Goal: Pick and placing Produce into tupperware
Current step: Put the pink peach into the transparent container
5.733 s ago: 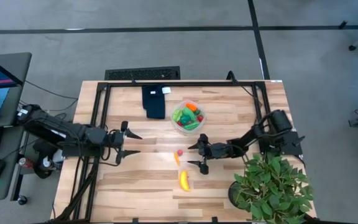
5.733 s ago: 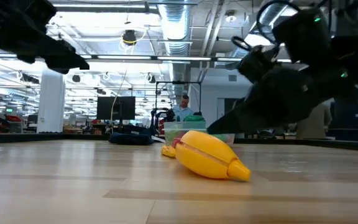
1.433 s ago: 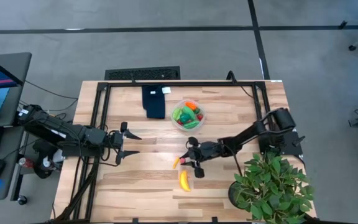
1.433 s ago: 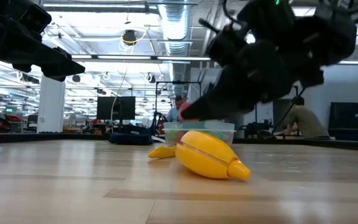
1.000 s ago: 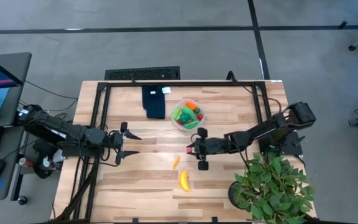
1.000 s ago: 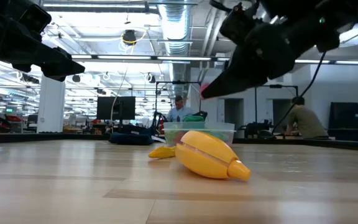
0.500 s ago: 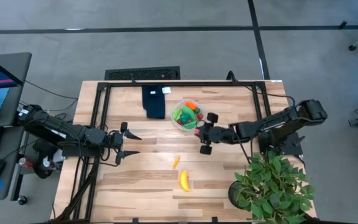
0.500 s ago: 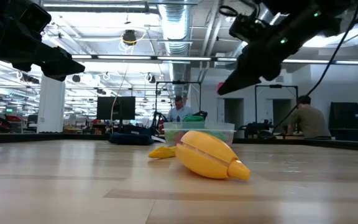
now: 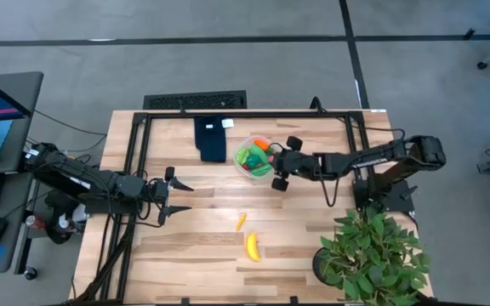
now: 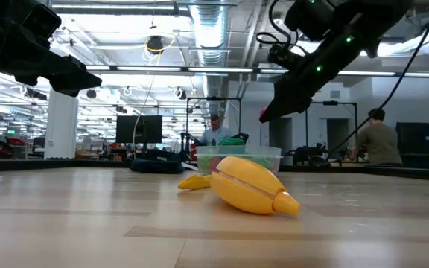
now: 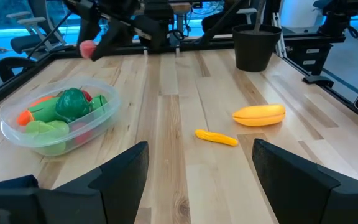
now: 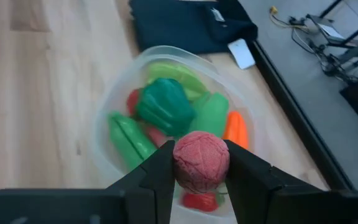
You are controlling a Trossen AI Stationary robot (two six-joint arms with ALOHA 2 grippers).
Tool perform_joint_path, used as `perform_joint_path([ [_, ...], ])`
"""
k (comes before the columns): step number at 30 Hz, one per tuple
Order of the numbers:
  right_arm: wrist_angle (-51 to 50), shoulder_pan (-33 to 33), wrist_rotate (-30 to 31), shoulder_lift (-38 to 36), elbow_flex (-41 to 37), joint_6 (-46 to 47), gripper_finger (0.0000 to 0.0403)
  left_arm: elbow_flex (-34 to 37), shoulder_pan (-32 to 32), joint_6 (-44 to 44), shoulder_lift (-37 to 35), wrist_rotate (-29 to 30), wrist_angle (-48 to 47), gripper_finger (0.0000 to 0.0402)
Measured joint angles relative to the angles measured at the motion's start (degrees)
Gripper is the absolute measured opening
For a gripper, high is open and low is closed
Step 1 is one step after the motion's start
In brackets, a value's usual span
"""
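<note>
High view: the tub already contains several green pieces, an orange carrot and some red. Two pieces remain on the desk, well in front of my right tool: a small orange-yellow piece and the banana. My right tool hangs at the tub's rim. My left tool waits well apart from the tub, fingers spread wide, empty.

Low view: my right tool is raised above the tub, a spot of red at its tip. The banana lies on the desk, well below the tool.

Left wrist view: my left fingers stand wide with nothing between them. Ahead lie the tub, the small piece and the banana.

Right wrist view: my right tool is closed narrow on a round pinkish-red piece, gripped on both sides. The tub sits directly beneath it. I judge the release is next; afterwards two pieces remain.
</note>
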State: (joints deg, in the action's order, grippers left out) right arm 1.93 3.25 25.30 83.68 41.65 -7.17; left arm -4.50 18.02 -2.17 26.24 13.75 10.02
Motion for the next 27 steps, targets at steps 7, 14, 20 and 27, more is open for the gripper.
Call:
perform_joint_path([
  [7, 0.0, 3.92, -2.42, 0.0, 0.0, -0.97, 0.0119, 0.01, 0.0, 0.02, 0.0, 0.03, -0.02, 0.0279],
  [14, 1.24, 7.92, -7.51, 0.0, 0.02, -2.31, 0.0119, 0.01, 0.01, 0.02, 0.0, 0.05, -0.02, 0.0279],
  [20, 1.31, 11.43, -11.88, 0.0, 0.04, -2.87, 0.0119, 0.01, 0.0, 0.02, 0.0, 0.05, -0.02, 0.0279],
  [27, 2.74, 14.25, -15.72, 0.03, 0.04, -2.93, 0.0119, 0.01, 0.0, 0.02, 0.0, 0.08, -0.02, 0.0279],
])
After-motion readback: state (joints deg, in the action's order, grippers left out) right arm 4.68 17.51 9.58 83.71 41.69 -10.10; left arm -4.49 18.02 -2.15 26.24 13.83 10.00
